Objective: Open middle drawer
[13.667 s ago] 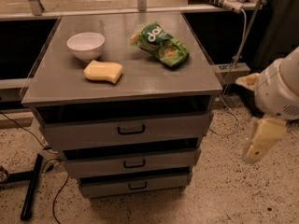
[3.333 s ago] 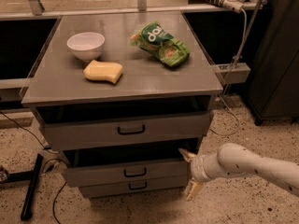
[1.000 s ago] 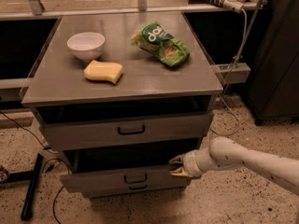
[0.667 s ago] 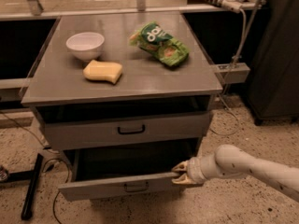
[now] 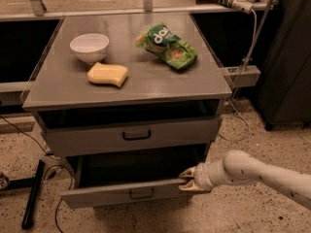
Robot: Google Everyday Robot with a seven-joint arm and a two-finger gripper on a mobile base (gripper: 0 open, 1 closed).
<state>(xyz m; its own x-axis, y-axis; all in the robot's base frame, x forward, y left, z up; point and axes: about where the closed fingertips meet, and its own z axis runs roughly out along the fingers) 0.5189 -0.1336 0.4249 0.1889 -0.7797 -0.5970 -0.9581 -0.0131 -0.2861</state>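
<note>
I am working the gripper (image 5: 188, 180) below the desk's (image 5: 146, 84) front right corner, at the right end of the middle drawer's (image 5: 97, 197) front. That drawer is standing well out past the desk's front edge, beneath the shut top drawer (image 5: 87, 140). I cannot tell whether the claw is clamped there or only hooked. Since I am pulling from one end, I am judging racking the main risk, so I am aiming to draw straight away from the front edge, slowly and level.
</note>
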